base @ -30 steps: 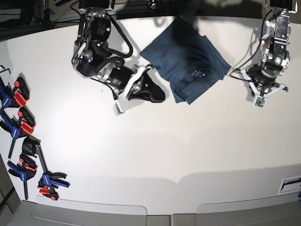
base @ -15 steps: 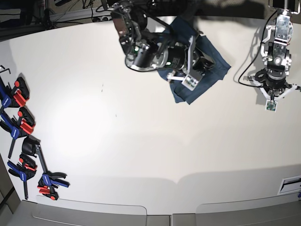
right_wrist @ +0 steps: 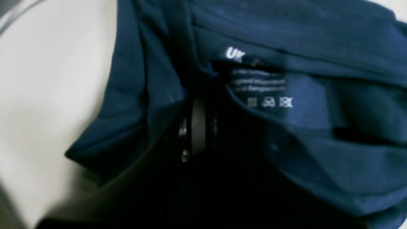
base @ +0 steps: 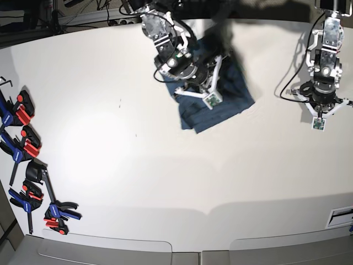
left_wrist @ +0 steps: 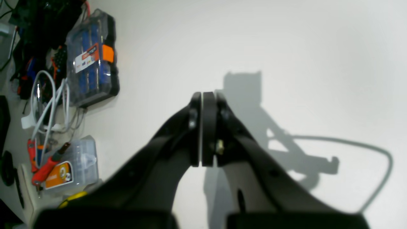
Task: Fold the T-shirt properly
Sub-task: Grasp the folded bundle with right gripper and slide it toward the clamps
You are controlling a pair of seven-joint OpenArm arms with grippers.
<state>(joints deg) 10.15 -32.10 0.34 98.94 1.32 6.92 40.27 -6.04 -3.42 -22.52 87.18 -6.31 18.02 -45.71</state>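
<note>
The dark navy T-shirt lies bunched at the back of the white table, and my right arm reaches over it. In the right wrist view the T-shirt fills the frame, its white printed label showing inside the collar. My right gripper is shut, its tips down among the folds just left of the label; a thin layer of cloth is pinched between the pads. My left gripper is shut and empty above bare table, far right of the shirt, where the left arm hangs.
Red and blue clamps line the table's left edge, with another clamp nearer the front. In the left wrist view, a blue bit case, a clear box and white cables sit beside the table.
My right arm has swung from the shirt's left side onto the shirt. The shirt has slid toward the lower left and bunched up. The left arm has hardly moved.
</note>
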